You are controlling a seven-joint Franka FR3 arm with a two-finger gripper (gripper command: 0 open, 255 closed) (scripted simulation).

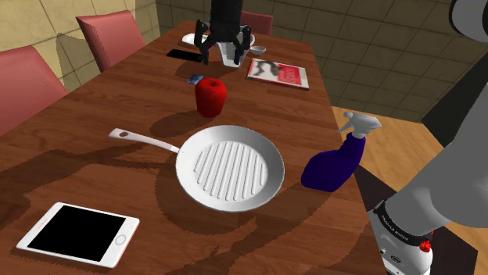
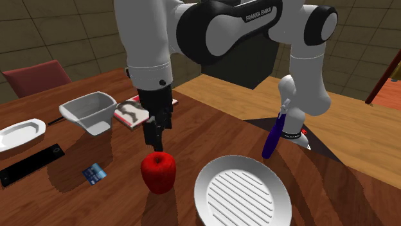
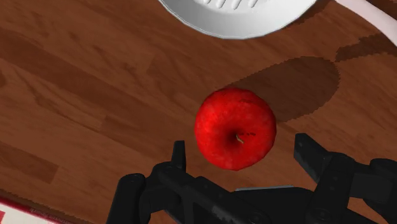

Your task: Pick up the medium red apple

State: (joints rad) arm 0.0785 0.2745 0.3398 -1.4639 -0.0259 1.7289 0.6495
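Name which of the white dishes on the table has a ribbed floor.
The round white grill pan with the long handle; the deep white bowl and the flat white plate are smooth inside.

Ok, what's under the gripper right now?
A red apple sits on the wooden table just below the open gripper, untouched. The apple covers the patch of table it rests on.

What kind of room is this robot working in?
Most likely a dining room or eat-in kitchen: a long wooden table, red cushioned chairs drawn up along it, and a white grill pan on top.
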